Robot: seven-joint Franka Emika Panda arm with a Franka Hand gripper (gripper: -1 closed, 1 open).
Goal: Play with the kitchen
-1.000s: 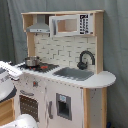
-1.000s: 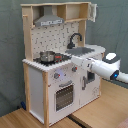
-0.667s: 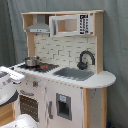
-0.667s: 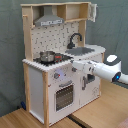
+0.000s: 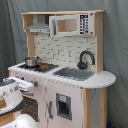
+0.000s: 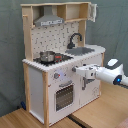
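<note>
The white and light-wood toy kitchen (image 5: pixel 95 80) (image 6: pixel 35 85) stands upright in both exterior views. On its black hob sits a small metal pot (image 5: pixel 32 61) (image 6: pixel 46 56). A black faucet (image 5: pixel 85 59) (image 6: pixel 75 39) curves over the grey sink (image 5: pixel 74 74) (image 6: pixel 82 50). Up top is the range hood (image 5: pixel 39 26) (image 6: pixel 49 20). My gripper (image 6: pixel 76 70) (image 5: pixel 29 86) hangs in front of the kitchen's face, just right of the knobs (image 6: pixel 56 76) and above the oven door (image 6: pixel 64 95) in the second exterior view. It holds nothing that I can see.
A grey curtain (image 5: pixel 115 45) hangs behind the kitchen. A toy microwave (image 5: pixel 70 24) fills the right part of the upper shelf. My white arm (image 6: pixel 110 75) reaches in from the second exterior view's right. Wooden boards (image 6: pixel 30 119) lie under the kitchen.
My arm has dropped lower and moved in closer to the kitchen's front panel, towards the knobs. Nothing on the kitchen has moved.
</note>
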